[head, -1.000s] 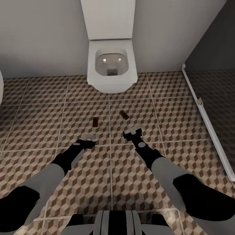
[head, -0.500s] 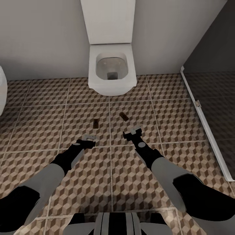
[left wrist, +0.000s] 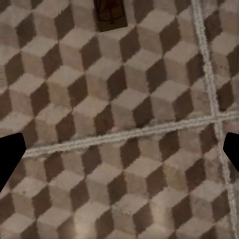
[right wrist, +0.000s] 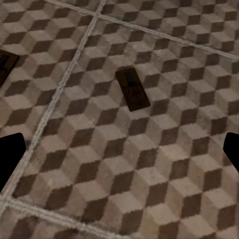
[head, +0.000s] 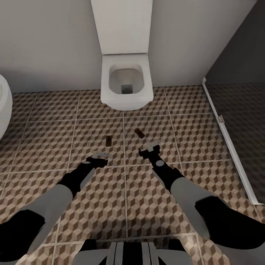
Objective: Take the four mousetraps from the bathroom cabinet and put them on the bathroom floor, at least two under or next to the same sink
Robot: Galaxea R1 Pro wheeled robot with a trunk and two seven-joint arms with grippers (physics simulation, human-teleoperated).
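**Two traps on the tiles, both grippers empty**

The left gripper [head: 102,156] hovered low over the floor [head: 44,147], its jaws spread and holding nothing; in the left wrist view its two dark fingertips [left wrist: 9,158] sat at opposite edges with only tile between them. The right gripper [head: 149,150] hung at about the same height beside it, also spread wide and empty, its fingertips [right wrist: 10,159] likewise far apart in the right wrist view.

Just ahead of the left gripper lay one trap [head: 108,139], flat on a tile, its long side pointing away from the robot. In the left wrist view the same trap [left wrist: 110,14] showed a red mark on brown wood and was cut off by the picture's edge. Ahead of the right gripper lay the second trap [head: 139,132], flat too but turned at an angle; the right wrist view showed it [right wrist: 132,88] whole, dark metal on its board. The first trap [right wrist: 7,65] appeared at that view's edge. The two were apart, with a grout line running between them.

Beyond both stood a white toilet [head: 127,82] against the wall, seat open. A white rounded fixture [head: 4,106] edged in at far left, and a dark glass shower screen [head: 239,110] with a white frame ran along the right.
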